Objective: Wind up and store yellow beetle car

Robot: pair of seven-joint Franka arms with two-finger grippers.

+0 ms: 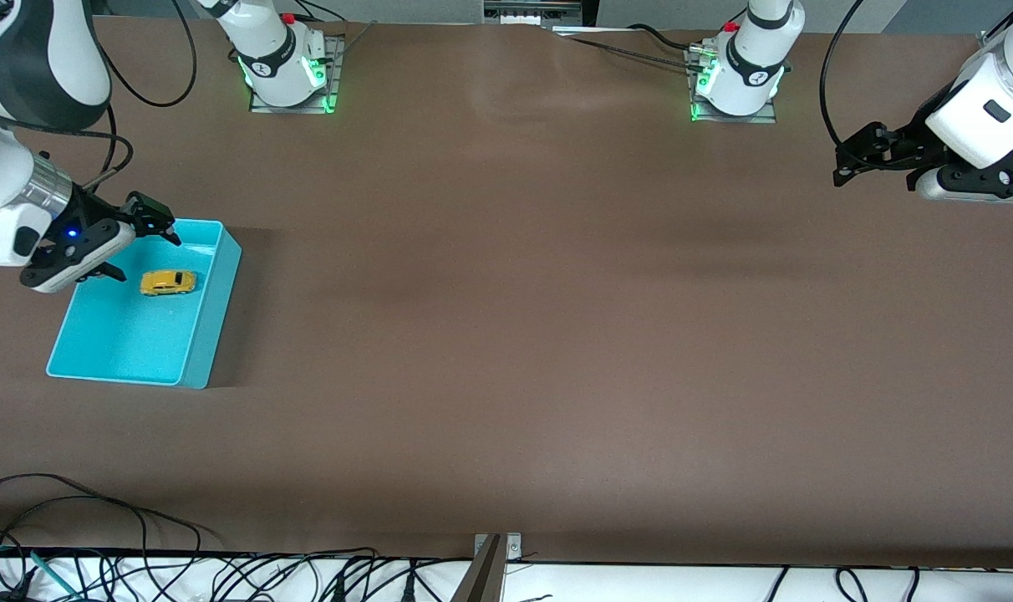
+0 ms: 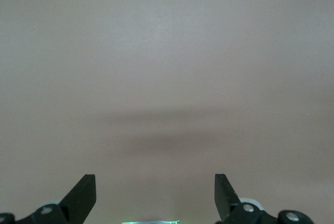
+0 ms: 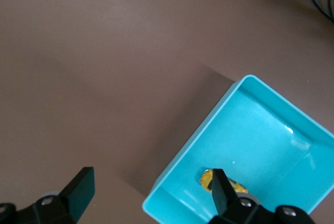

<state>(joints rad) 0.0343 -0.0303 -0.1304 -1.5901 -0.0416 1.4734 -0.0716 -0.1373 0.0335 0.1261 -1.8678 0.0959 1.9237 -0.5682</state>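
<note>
The yellow beetle car sits inside a turquoise bin at the right arm's end of the brown table, in the part of the bin farther from the front camera. The right gripper hangs over that part of the bin, jaws spread wide and empty. The left gripper waits well apart from the bin, over bare table, jaws also wide and empty.

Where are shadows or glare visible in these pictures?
Front view: the turquoise bin casts a shadow on the table beside it; green light glows at both bases. Left wrist view: two faint dark bands on the table. Right wrist view: small glare on the bin's inner wall.
</note>
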